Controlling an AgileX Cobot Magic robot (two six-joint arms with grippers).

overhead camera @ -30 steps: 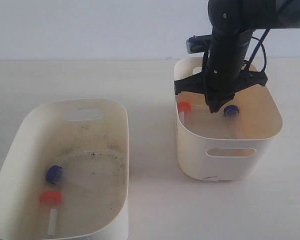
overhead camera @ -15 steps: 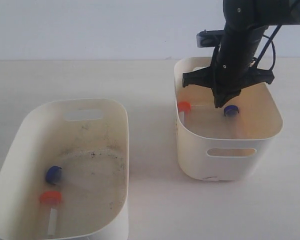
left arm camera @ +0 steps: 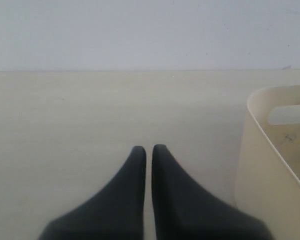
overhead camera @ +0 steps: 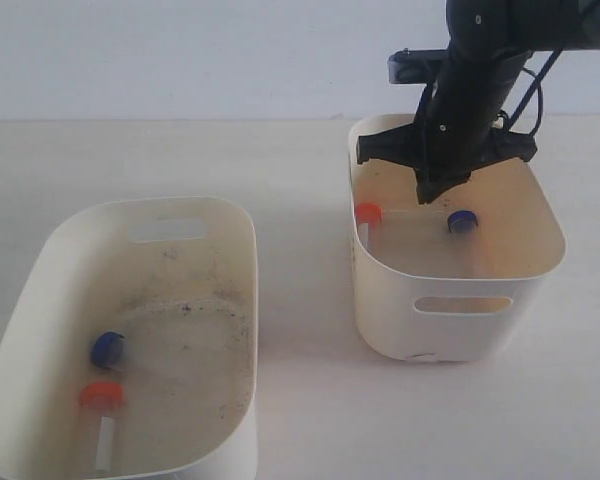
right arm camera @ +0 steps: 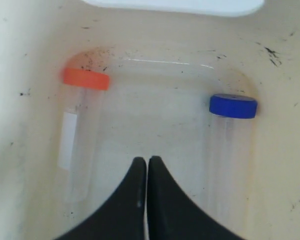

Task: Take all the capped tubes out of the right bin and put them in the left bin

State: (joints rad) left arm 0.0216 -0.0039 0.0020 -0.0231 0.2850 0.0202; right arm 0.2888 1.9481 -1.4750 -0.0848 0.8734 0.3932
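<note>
Yellowish bin floor (right arm camera: pixel 160 115): orange-capped tube (right arm camera: pixel 80 135) and blue-capped tube (right arm camera: pixel 231 145) either side of closed right fingers (right arm camera: pixel 132 200).

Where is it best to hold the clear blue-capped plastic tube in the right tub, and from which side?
Likely its clear body behind the blue cap, from above, closing across its width: it lies flat in the cream-white plastic tub, apart from the orange-capped clear tube. The shut right end effector must open first.

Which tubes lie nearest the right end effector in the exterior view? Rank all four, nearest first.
1. Right-bin blue tube and right-bin orange tube, on either side of the right end effector: too close to call.
2. Left-bin blue tube, far left.
3. Left-bin orange tube, far left, front corner.
</note>
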